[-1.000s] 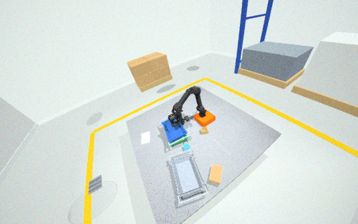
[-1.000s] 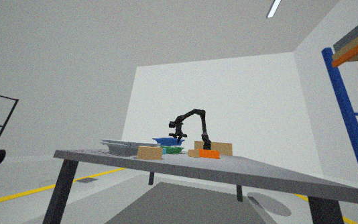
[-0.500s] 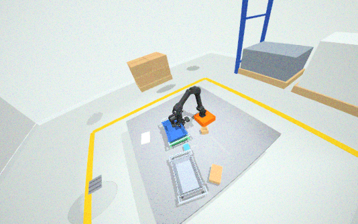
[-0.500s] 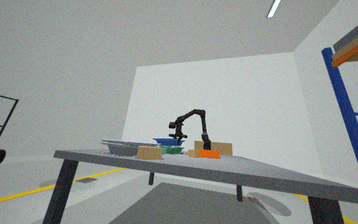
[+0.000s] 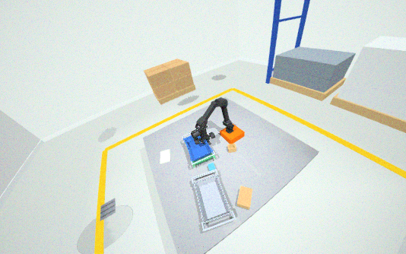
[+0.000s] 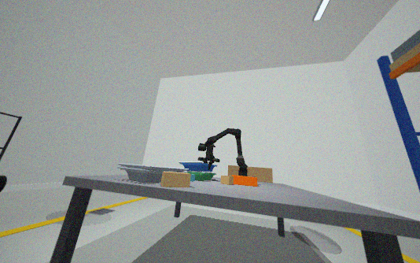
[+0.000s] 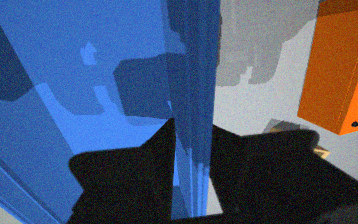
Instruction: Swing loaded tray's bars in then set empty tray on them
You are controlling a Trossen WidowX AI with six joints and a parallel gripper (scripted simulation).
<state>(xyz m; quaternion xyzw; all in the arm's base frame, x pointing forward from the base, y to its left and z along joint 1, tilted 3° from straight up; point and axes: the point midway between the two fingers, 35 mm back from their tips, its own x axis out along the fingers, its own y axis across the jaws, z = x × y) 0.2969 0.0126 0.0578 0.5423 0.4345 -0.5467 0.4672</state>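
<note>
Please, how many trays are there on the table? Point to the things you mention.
3: blue (image 5: 199, 149) (image 6: 199, 167) (image 7: 95, 25), in the pincer (image 7: 183, 121); green (image 5: 204, 160) (image 6: 201, 175), beneath it; grey (image 5: 211, 198) (image 6: 146, 175), beyond the cyan block (image 5: 211, 166). Others may be hidden.

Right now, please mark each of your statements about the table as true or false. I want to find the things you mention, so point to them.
1. The gripper (image 5: 204, 140) (image 6: 209, 164) (image 7: 183, 121) grips the blue tray (image 5: 199, 148) (image 6: 198, 167) (image 7: 100, 30). True.
2. The blue tray is under the green tray (image 5: 206, 160) (image 6: 202, 176). False: it is above it.
3. The grey tray (image 5: 210, 199) (image 6: 144, 174) stands on the table (image 5: 282, 152) (image 6: 284, 197). True.
4. The cyan block (image 5: 211, 166) (image 6: 192, 177) lies inside the grey tray. False: it is outside, between the grey and green trays.
</note>
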